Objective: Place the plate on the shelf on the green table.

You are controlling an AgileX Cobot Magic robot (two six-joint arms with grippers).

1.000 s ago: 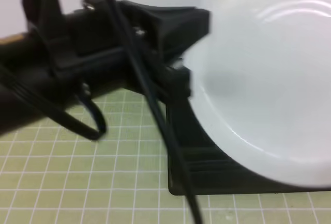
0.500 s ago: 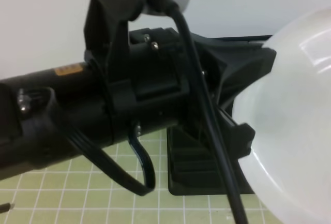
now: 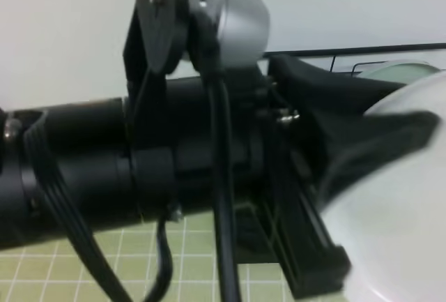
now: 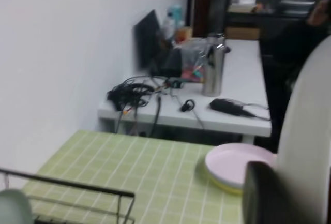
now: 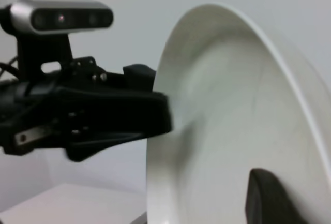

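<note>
The white plate [image 3: 397,232] is held upright above the green table [image 3: 56,267]. My left gripper [image 3: 369,148] is shut on its rim; its finger [image 4: 261,193] shows against the plate [image 4: 310,131] in the left wrist view. In the right wrist view the plate [image 5: 232,120] fills the right half of the frame, with the left gripper [image 5: 155,113] clamped on its left rim. One finger [image 5: 266,195] of my right gripper lies against the plate's face; the other is hidden. The shelf's back rail [image 3: 362,49] shows behind the arm, and also in the left wrist view [image 4: 72,185].
A pale mint plate [image 3: 401,68] stands in the shelf, also in the left wrist view [image 4: 10,208]. A stack of pink and yellow plates [image 4: 235,164] lies on the green table [image 4: 155,167]. A white desk [image 4: 243,84] with cables and a flask stands beyond. My left arm [image 3: 104,155] blocks most of the high view.
My left arm has pushed forward and to the right with the plate. The plate has moved toward the lower right of the high view, and the arm now covers most of the shelf.
</note>
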